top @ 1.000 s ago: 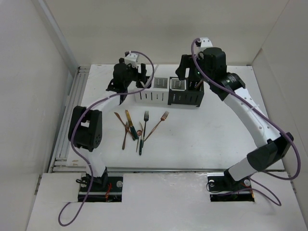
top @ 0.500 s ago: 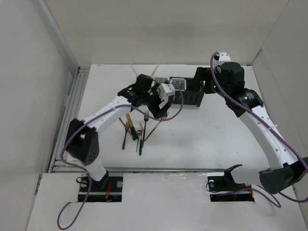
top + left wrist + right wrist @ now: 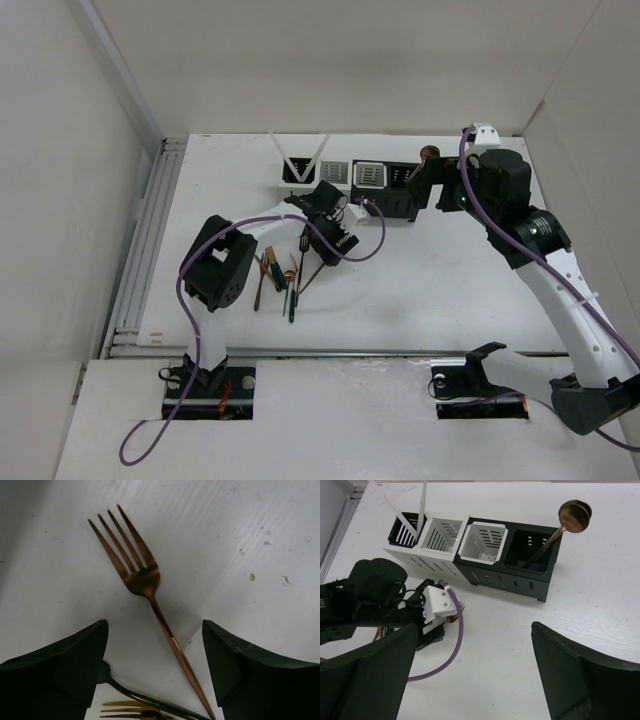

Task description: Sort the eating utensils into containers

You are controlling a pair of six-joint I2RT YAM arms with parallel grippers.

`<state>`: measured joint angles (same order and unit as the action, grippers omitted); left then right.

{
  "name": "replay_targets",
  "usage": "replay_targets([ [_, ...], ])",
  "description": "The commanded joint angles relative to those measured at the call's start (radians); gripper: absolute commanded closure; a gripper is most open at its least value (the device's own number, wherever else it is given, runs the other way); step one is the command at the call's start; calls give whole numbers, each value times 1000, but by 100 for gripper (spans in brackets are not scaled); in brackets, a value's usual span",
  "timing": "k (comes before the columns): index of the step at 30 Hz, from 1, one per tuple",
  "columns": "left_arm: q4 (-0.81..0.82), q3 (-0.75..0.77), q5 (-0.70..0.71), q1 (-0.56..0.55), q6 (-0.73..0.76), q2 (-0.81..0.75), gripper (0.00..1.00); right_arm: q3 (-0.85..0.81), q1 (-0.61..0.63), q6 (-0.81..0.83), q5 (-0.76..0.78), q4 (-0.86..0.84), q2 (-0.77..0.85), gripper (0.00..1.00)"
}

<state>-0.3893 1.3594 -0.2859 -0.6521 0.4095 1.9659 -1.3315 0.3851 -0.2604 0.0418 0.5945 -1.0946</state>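
Spoon (image 3: 575, 516) in rightmost caddy (image 3: 542, 582)

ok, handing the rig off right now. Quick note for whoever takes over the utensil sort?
Left gripper: jaws open, straddling the handle of the copper fork, which lies flat on the table; not closed on it.
Right gripper: jaws open, empty, back from the containers.
Done: white sticks stand in the leftmost compartment, copper spoon in the rightmost black one.
Left: the copper fork and the other utensils piled beside it on the table. The two middle compartments look empty.
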Motion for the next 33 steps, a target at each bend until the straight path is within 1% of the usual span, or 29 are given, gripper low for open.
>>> replay_targets([
  [1, -2, 49, 74, 2, -28, 2, 29, -1, -8, 20, 44, -9, 30, 0],
  [3, -2, 38, 83, 2, -37, 25, 38, -1, -8, 29, 53, -9, 39, 0],
  [5, -11, 38, 67, 2, -37, 36, 51, -1, -8, 39, 53, -9, 39, 0],
  [6, -11, 38, 54, -7, -37, 36, 68, -1, -8, 39, 64, -9, 39, 0],
  [9, -23, 61, 12, -7, -58, 45, 95, -1, -17, 49, 75, -9, 39, 0],
  [10, -23, 61, 2, -7, -67, 45, 100, -1, -17, 59, 84, -9, 39, 0],
  [16, -43, 101, -91, -7, -118, -44, 100, 18, -17, 69, 84, -41, 48, 0],
  [20, -66, 205, -194, -7, -129, -97, 100, 38, -17, 78, 72, -87, 48, 0],
  [22, -66, 291, -234, -7, -149, -128, 100, 48, -17, 78, 72, -113, 48, 0],
  [24, -28, 363, -295, 23, -164, -151, 100, 58, -26, 78, 59, -131, 58, 0],
  [25, 4, 378, -306, 32, -194, -165, 100, 58, -26, 78, 59, -151, 58, 0],
  [26, 104, 379, -306, 43, -214, -194, 100, 69, -26, 69, 59, -160, 68, 0],
  [27, 174, 379, -286, 64, -233, -212, 100, 69, -26, 69, 59, -171, 68, 0],
  [29, 338, 347, -231, 74, -288, -242, 100, 92, -26, 59, 59, -211, 87, 0],
  [30, 501, 331, -198, 86, -288, -252, 100, 92, -26, 59, 59, -228, 87, 0],
  [31, 571, 319, -118, 86, -288, -252, 100, 106, -26, 59, 59, -245, 87, 0],
  [33, 717, 319, -40, 86, -288, -224, 100, 106, -26, 59, 59, -288, 75, 0],
])
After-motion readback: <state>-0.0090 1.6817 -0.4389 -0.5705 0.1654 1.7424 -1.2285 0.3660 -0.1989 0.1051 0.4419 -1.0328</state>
